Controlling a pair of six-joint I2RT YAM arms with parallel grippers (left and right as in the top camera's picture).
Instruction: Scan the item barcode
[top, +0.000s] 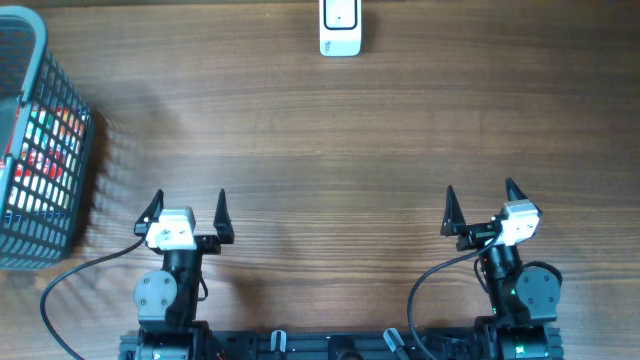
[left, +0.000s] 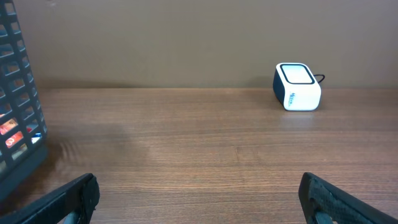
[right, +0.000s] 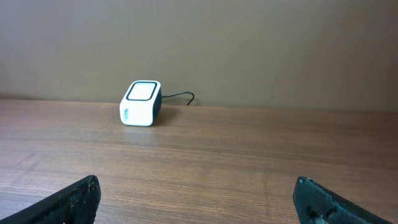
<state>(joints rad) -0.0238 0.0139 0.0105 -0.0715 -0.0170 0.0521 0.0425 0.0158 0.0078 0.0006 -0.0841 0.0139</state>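
A white scanner box (top: 340, 28) with a dark cable stands at the far edge of the table, also in the left wrist view (left: 297, 87) and the right wrist view (right: 141, 103). Coloured packaged items (top: 45, 150) show through the mesh of a grey-blue basket (top: 70, 195) at the far left; no barcode is readable. My left gripper (top: 189, 200) (left: 198, 186) hovers open near the front edge, right of the basket, nothing between its fingers. My right gripper (top: 480, 190) (right: 196, 186) is open too, at the front right, holding nothing.
The basket wall (left: 18, 112) rises at the left edge of the left wrist view. Bare wooden table (top: 330, 150) lies between the grippers and the scanner. A plain wall stands behind the table's far edge.
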